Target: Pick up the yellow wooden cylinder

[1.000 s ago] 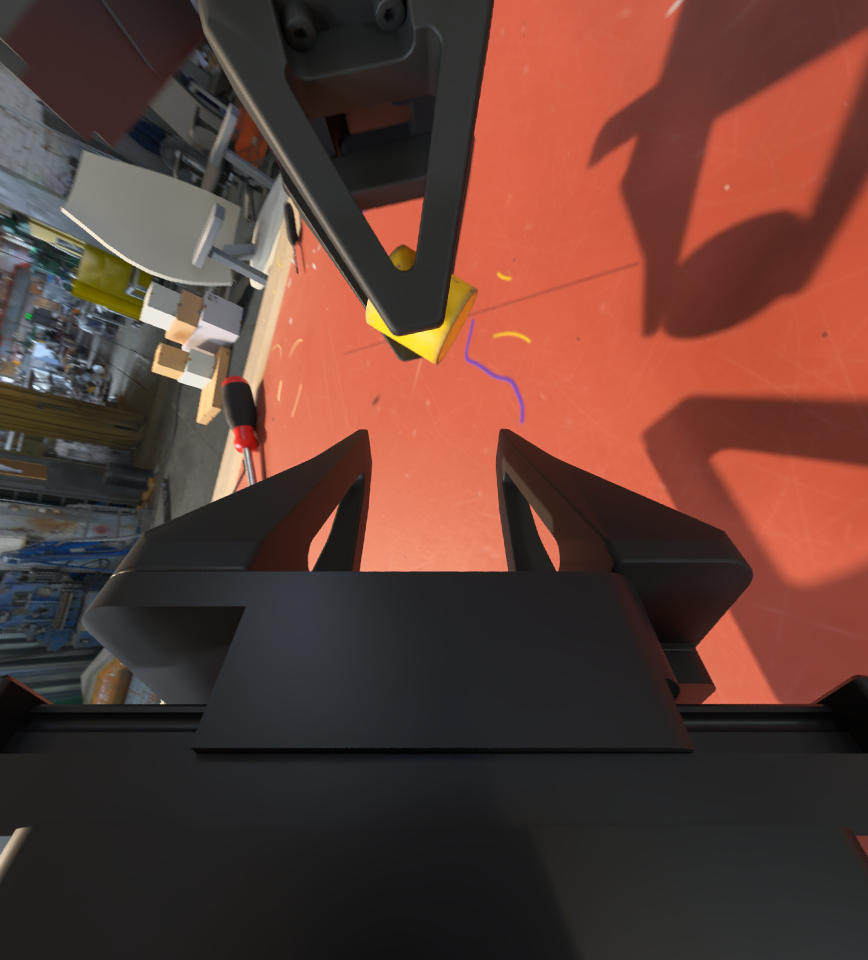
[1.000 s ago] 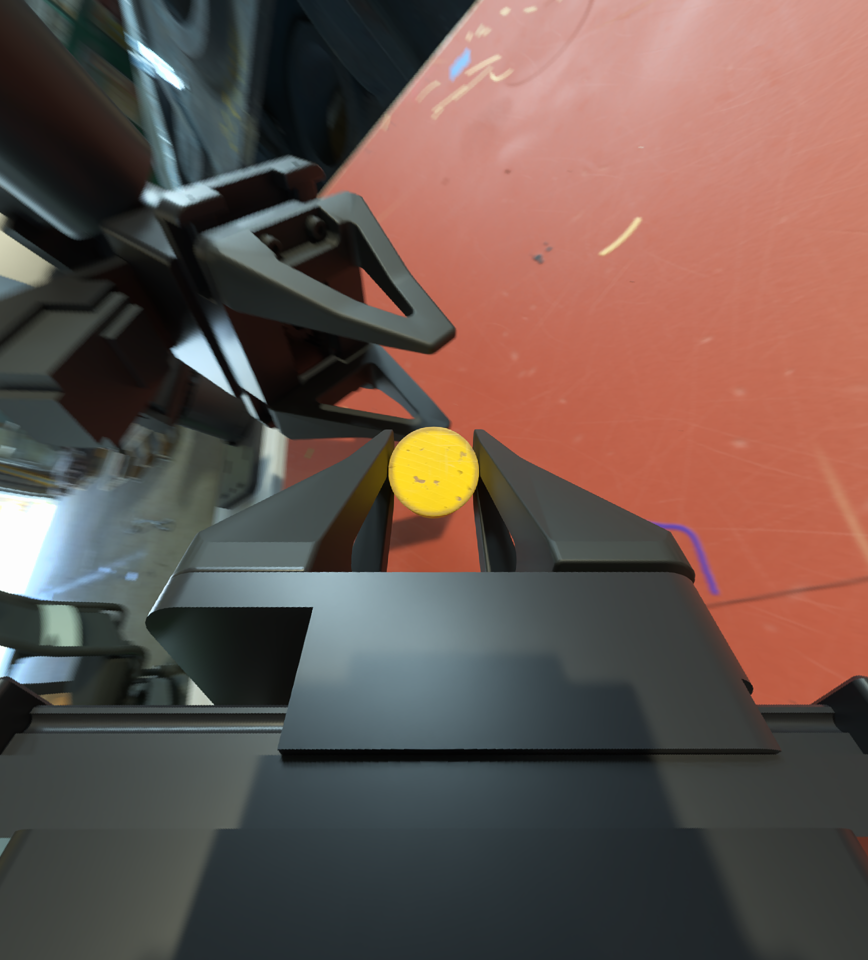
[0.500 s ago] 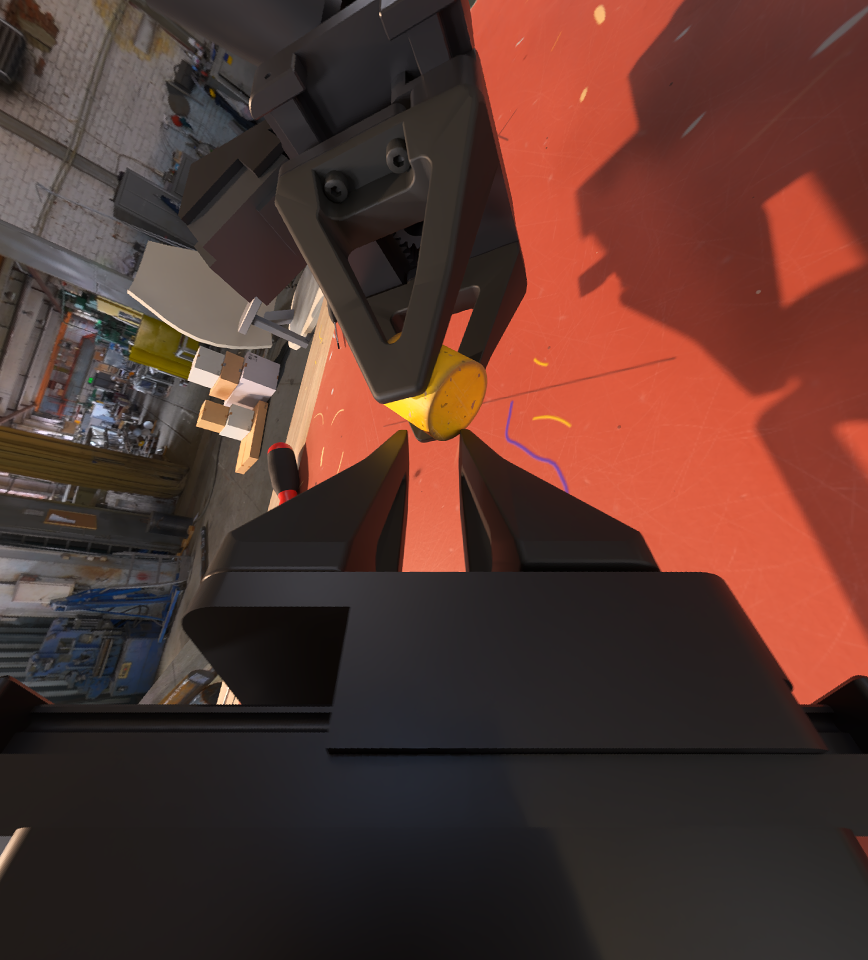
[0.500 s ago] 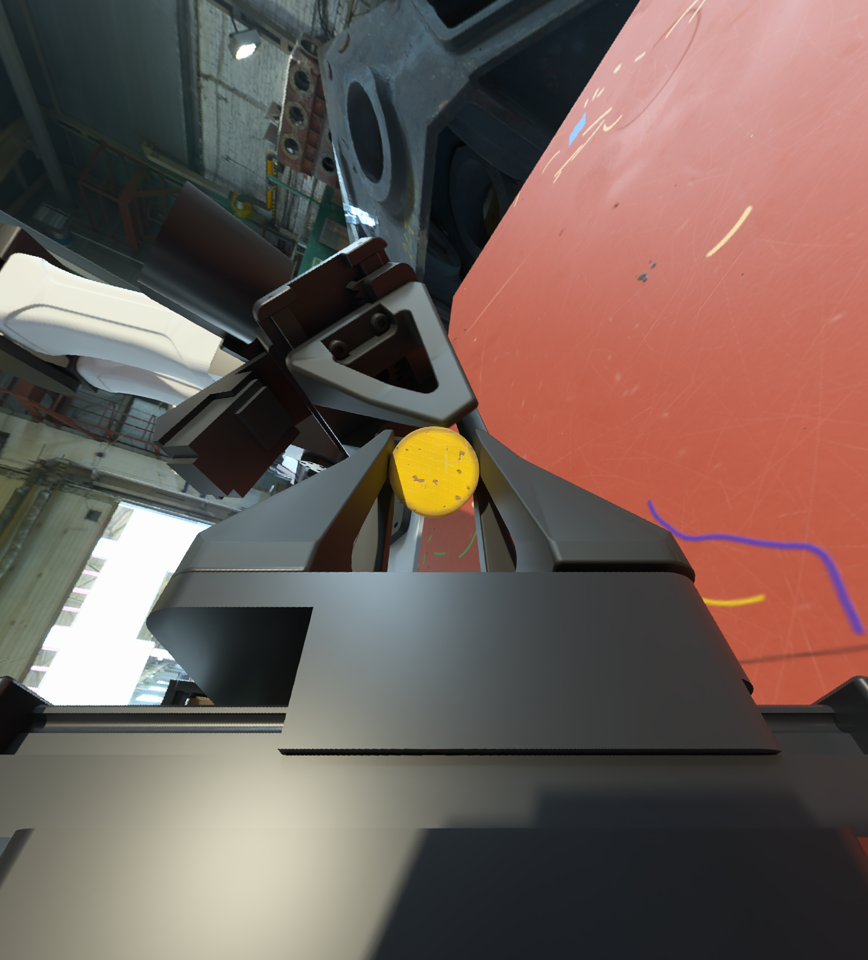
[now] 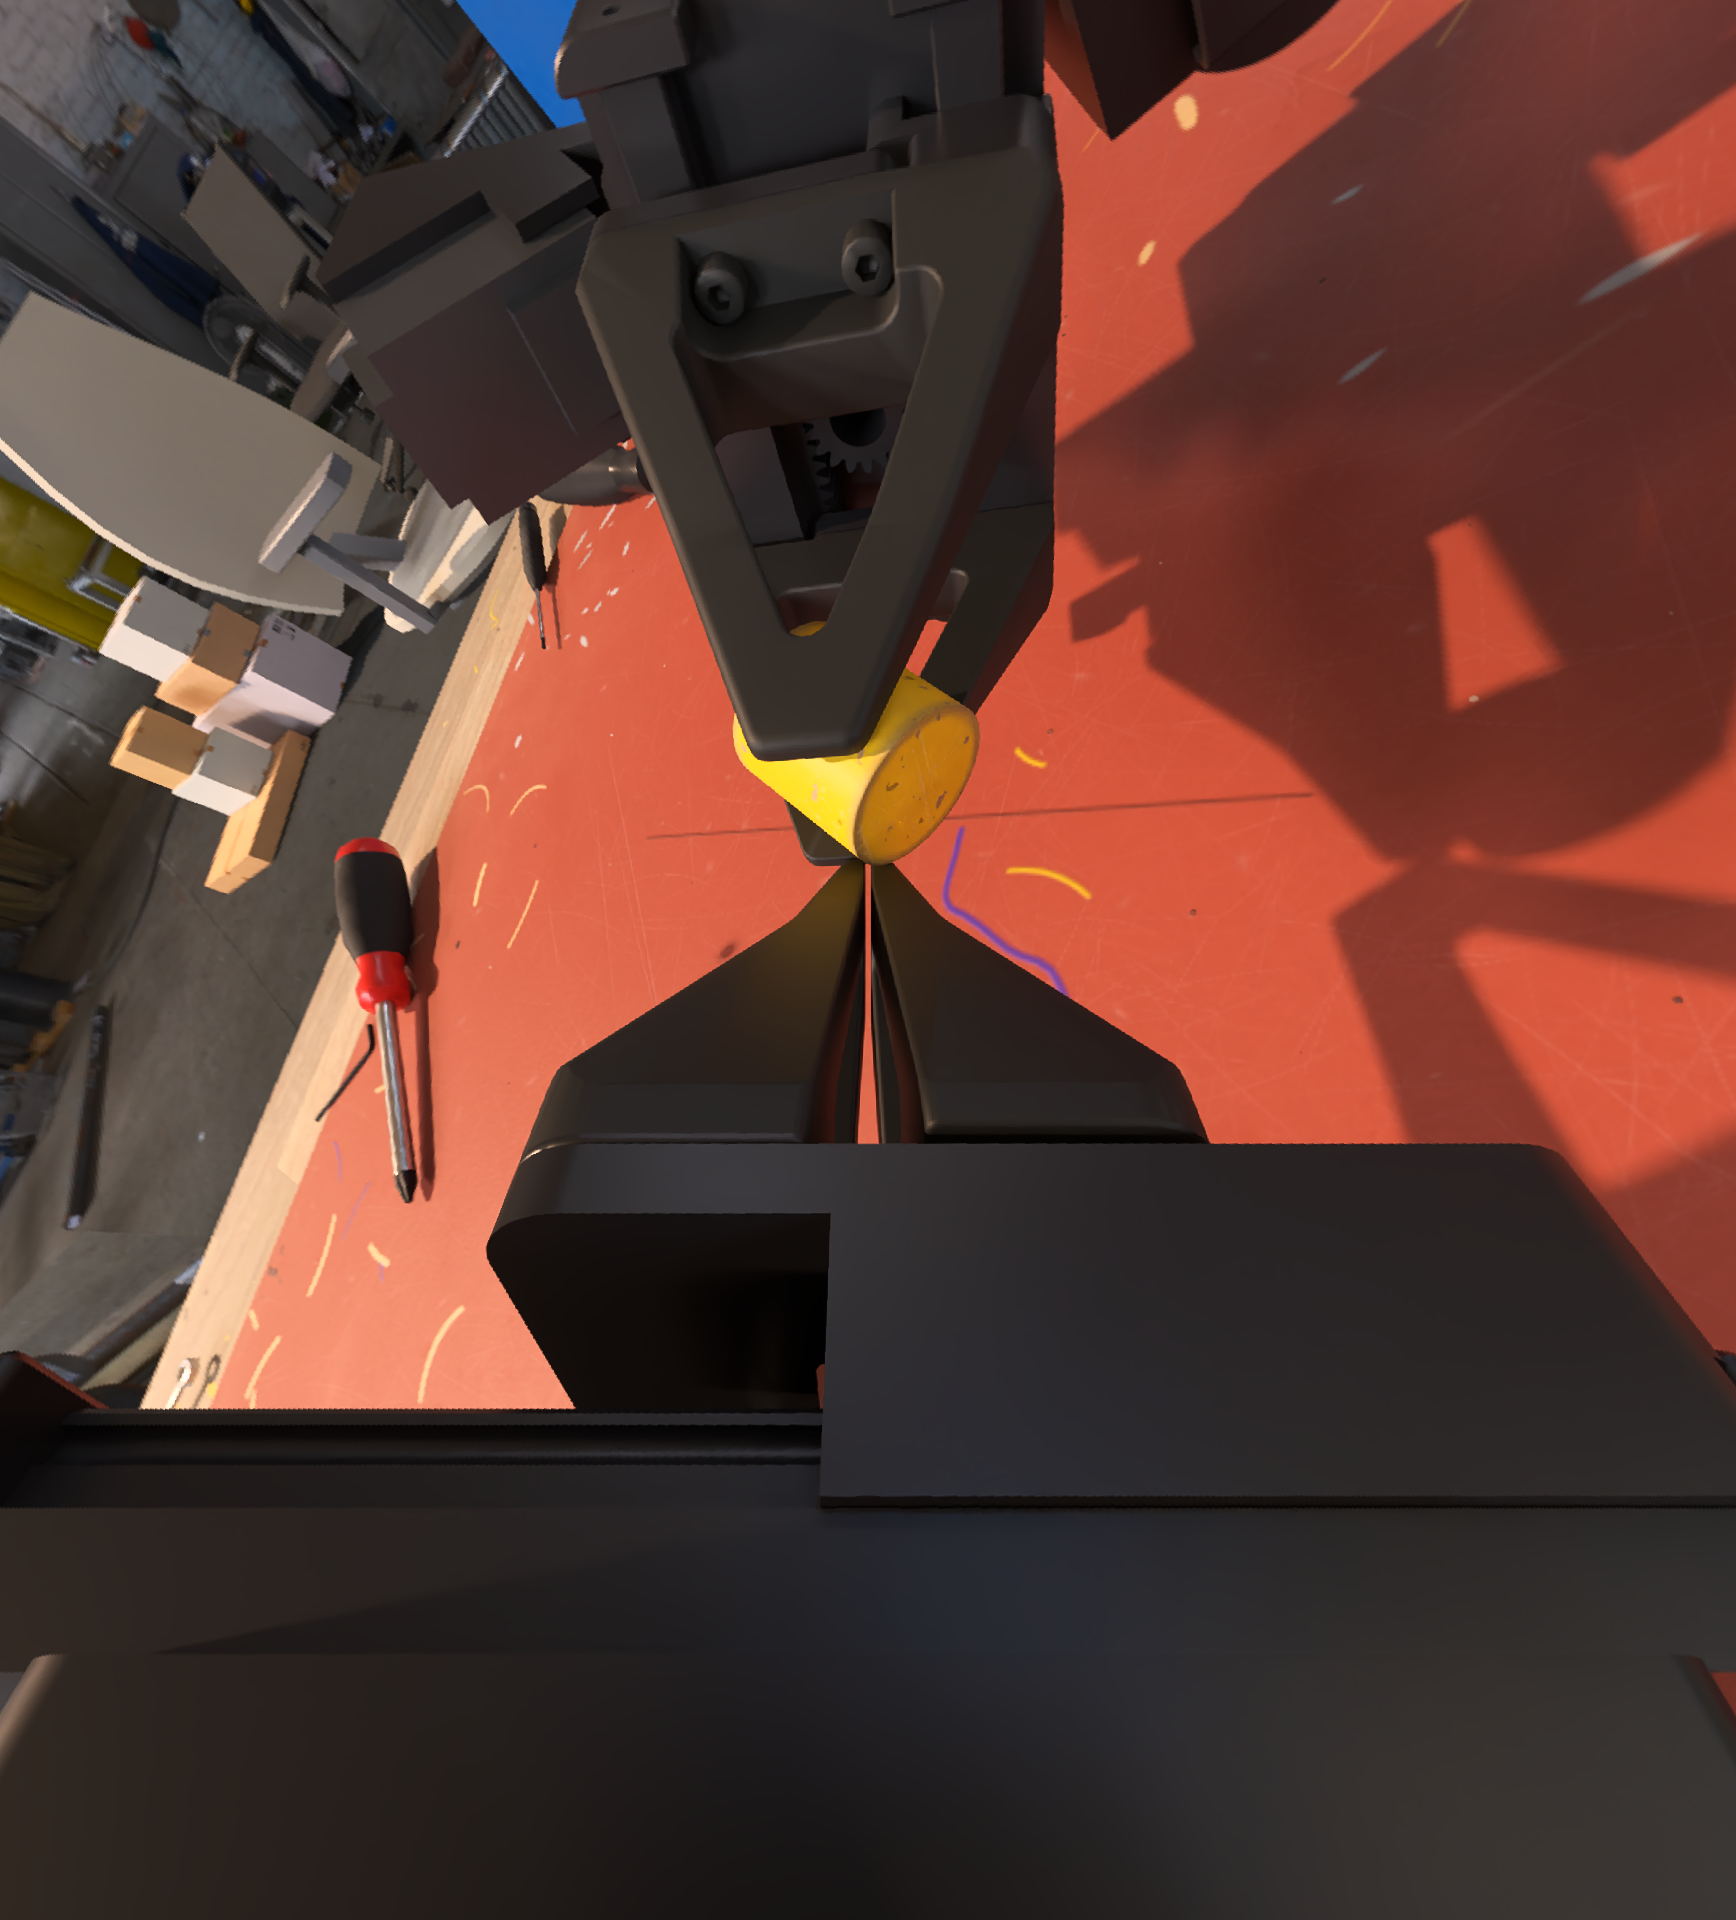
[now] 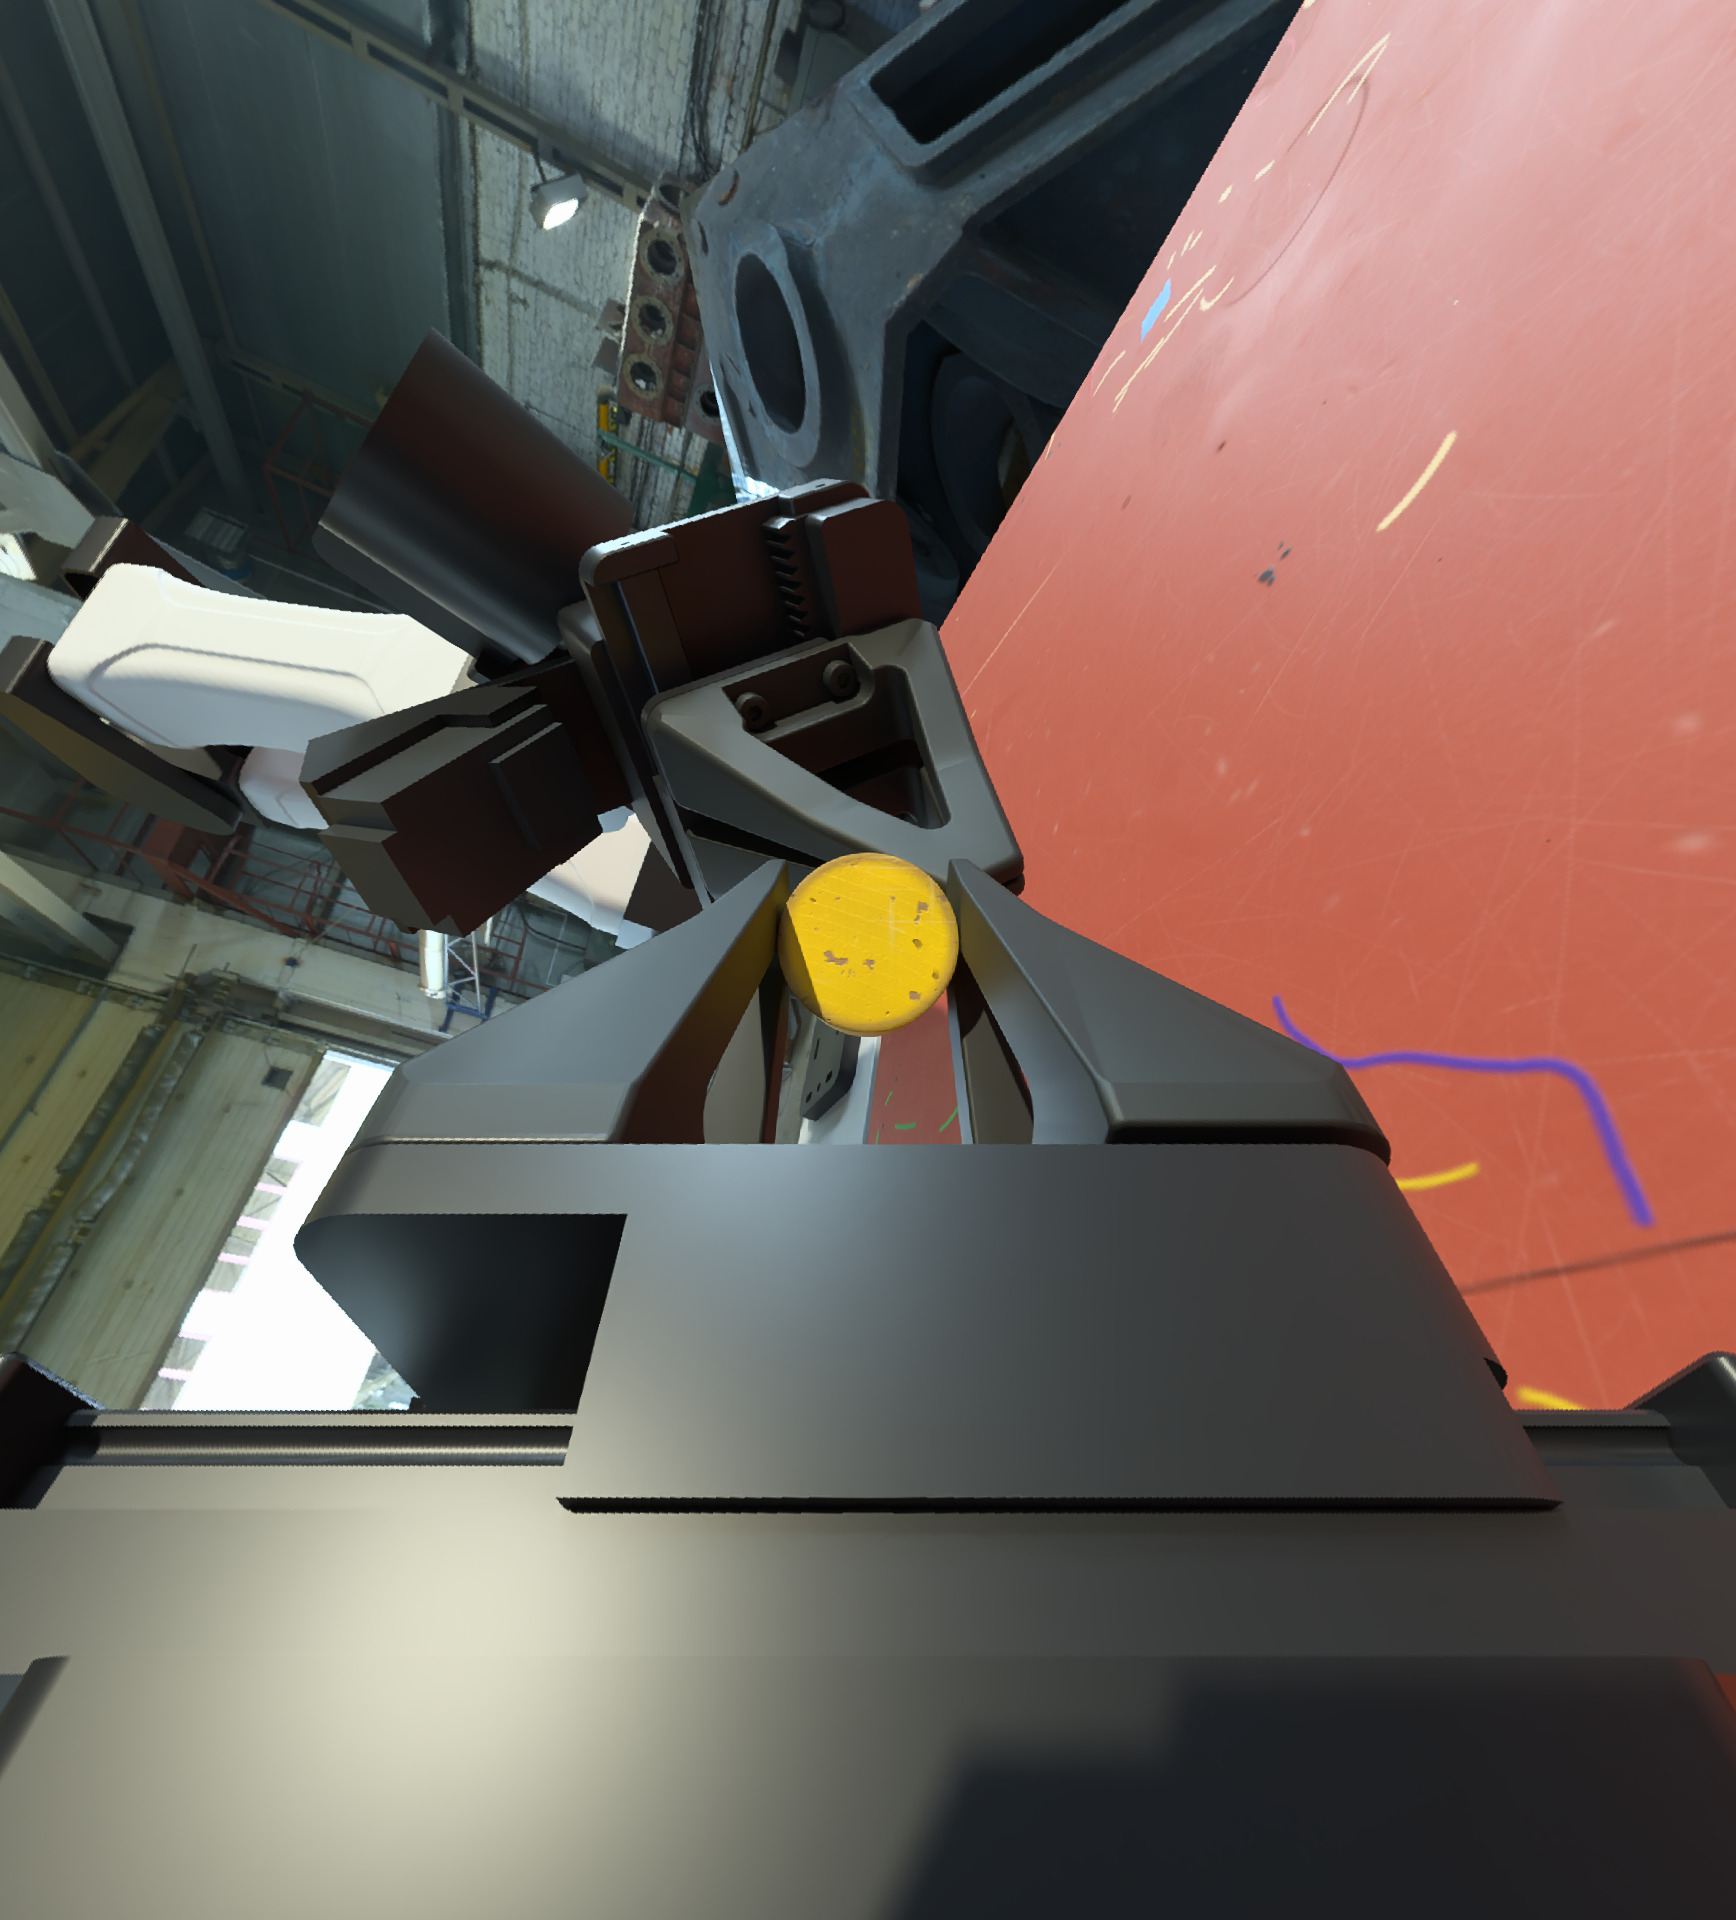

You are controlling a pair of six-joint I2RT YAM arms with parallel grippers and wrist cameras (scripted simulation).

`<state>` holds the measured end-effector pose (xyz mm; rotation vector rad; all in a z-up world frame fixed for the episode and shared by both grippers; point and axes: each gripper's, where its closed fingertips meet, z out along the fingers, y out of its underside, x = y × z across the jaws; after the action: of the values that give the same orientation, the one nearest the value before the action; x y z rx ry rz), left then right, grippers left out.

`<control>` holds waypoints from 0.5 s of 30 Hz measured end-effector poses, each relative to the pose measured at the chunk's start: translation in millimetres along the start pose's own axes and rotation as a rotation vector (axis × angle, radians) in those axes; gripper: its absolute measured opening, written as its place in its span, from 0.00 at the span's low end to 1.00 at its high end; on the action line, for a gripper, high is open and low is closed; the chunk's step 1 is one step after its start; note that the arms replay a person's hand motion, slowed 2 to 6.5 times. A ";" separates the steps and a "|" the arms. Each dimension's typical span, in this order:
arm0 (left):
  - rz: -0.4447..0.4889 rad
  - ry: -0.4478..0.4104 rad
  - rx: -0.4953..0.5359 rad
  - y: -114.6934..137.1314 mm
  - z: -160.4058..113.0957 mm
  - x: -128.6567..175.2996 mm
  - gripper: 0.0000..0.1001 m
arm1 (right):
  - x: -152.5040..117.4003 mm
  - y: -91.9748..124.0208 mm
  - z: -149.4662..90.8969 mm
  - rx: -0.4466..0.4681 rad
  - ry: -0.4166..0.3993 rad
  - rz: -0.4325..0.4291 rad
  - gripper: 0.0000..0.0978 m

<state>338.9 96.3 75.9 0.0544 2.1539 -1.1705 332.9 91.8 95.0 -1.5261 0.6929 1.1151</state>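
Observation:
The yellow wooden cylinder (image 6: 869,943) sits between my right gripper's fingertips, its round end facing the camera, held up off the red table (image 6: 1466,727). My right gripper (image 6: 869,883) is shut on it. In the left wrist view the cylinder (image 5: 885,774) shows held in the right gripper (image 5: 822,790), above the table (image 5: 1259,1039). My left gripper (image 5: 866,883) is shut and empty, its tips just below the cylinder. The left gripper also shows in the right wrist view (image 6: 978,873), right behind the cylinder.
A red-and-black screwdriver (image 5: 381,997) lies near the table's left edge. A smaller dark tool (image 5: 535,571) lies farther along that edge. Purple and yellow scribbles (image 5: 999,925) mark the table. Wooden blocks and workshop clutter (image 5: 220,727) lie beyond the edge.
My left gripper has gone from open to shut, empty. The right gripper has lifted the cylinder higher off the table; both views have tilted, and the right one shows more of the room.

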 end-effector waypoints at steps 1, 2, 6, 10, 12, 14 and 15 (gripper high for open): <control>-0.014 0.001 -0.001 0.8 1.2 -0.3 0.01 | 1.0 -0.7 -0.7 0.004 -0.002 0.006 0.26; -0.027 0.002 -0.002 1.4 2.1 -0.5 0.01 | 1.9 -1.3 -1.4 0.007 -0.005 0.012 0.26; -0.059 0.007 -0.010 3.6 4.1 -0.4 0.01 | 5.8 -1.2 -2.7 0.015 -0.021 0.036 0.26; -0.055 -0.002 -0.019 5.1 3.9 -2.4 0.01 | 7.7 -0.5 -3.3 0.018 -0.028 0.049 0.26; -0.050 -0.010 -0.020 4.9 2.2 -4.1 0.03 | 7.6 -1.2 -3.9 0.021 -0.031 0.051 0.26; -0.050 -0.008 -0.018 4.0 -0.3 -4.7 0.09 | 7.5 -2.0 -4.9 0.023 -0.033 0.050 0.26; -0.053 0.000 -0.016 3.4 -1.6 -4.0 0.14 | 7.4 -2.4 -5.3 0.023 -0.034 0.049 0.26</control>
<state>342.3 100.6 76.3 -0.0105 2.1763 -1.1824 339.4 88.3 89.2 -1.4742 0.7207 1.1631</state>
